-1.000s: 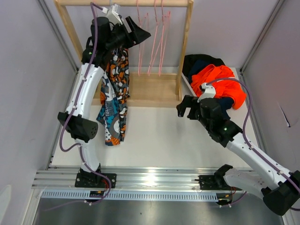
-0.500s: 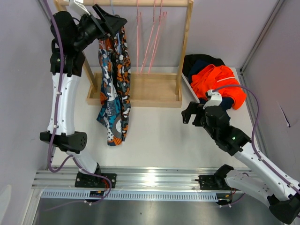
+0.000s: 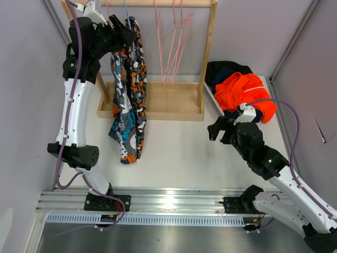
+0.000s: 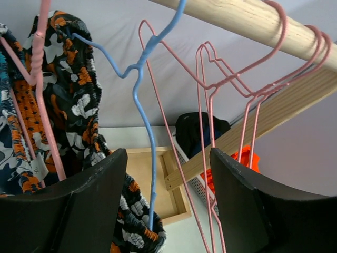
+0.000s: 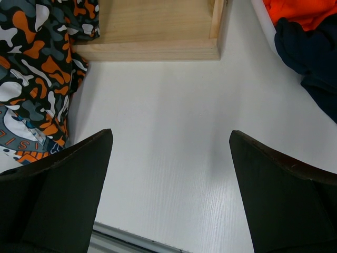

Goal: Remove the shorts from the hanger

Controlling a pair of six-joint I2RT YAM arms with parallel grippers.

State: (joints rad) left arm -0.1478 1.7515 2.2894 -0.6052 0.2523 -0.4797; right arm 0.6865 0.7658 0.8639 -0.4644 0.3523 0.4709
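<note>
- Left gripper (image 4: 167, 158) is hovering at eleven o'clock, fingers spread, beside camo shorts (image 3: 138, 74) hanging off the rail (image 3: 168, 3).
- Right gripper (image 5: 171, 137) is gaping wide over the table (image 3: 179, 153); orange shorts (image 3: 245, 89) are lying at two o'clock.

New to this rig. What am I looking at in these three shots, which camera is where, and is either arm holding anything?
These are two robot arms bolted at the near edge of a white table, each ending in a two-finger gripper. The top view looks down from above and behind them. The other two pictures come from cameras on the wrists, so the dark shapes at the bottom of each are that arm's own fingers.

The left gripper is up at the rail of the wooden rack, among wire hangers. One printed pair hangs there: the camouflage shorts with the teal graphic.

The right gripper hovers well above the table. A pile of shorts, bright orange on darker ones, lies at the right.

Both grippers are open and hold nothing.
</note>
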